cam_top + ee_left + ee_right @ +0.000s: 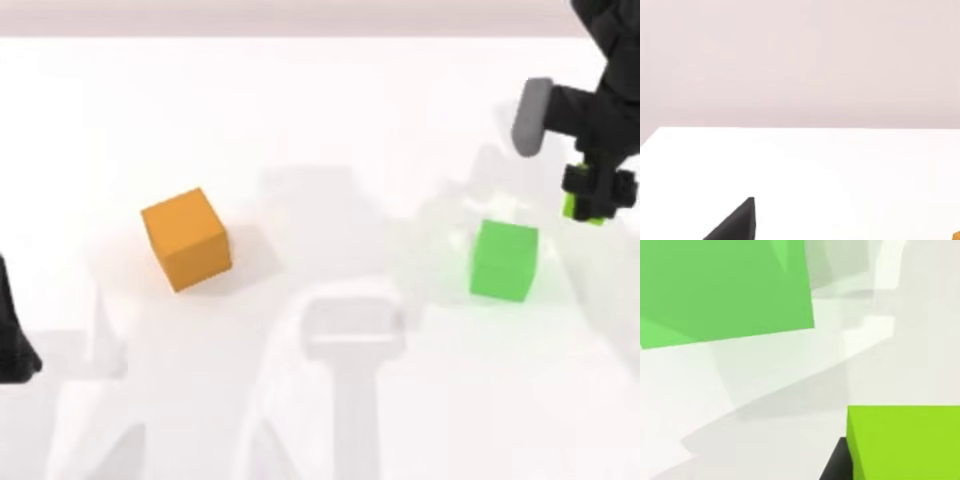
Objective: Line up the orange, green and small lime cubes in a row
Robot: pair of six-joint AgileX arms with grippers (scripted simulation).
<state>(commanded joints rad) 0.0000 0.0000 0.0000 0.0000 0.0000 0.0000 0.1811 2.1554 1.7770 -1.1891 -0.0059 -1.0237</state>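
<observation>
The orange cube (pixel 186 239) sits on the white table at the left. At the right stands the green cube (pixel 503 260), which fills a corner of the right wrist view (pixel 725 290). My right gripper (pixel 593 200) hovers just right of and behind the green cube, shut on the small lime cube (pixel 573 208). In the right wrist view the lime cube (pixel 905 442) has a dark finger (pixel 837 466) against its side. My left arm (pixel 12 345) is parked at the left edge. One of its fingers (pixel 737 225) shows far off centre, with a sliver of the orange cube (pixel 956 236).
Pale shadows of the arms lie across the table (pixel 340 130) in the middle and front. The table's far edge (pixel 805 128) meets a plain wall.
</observation>
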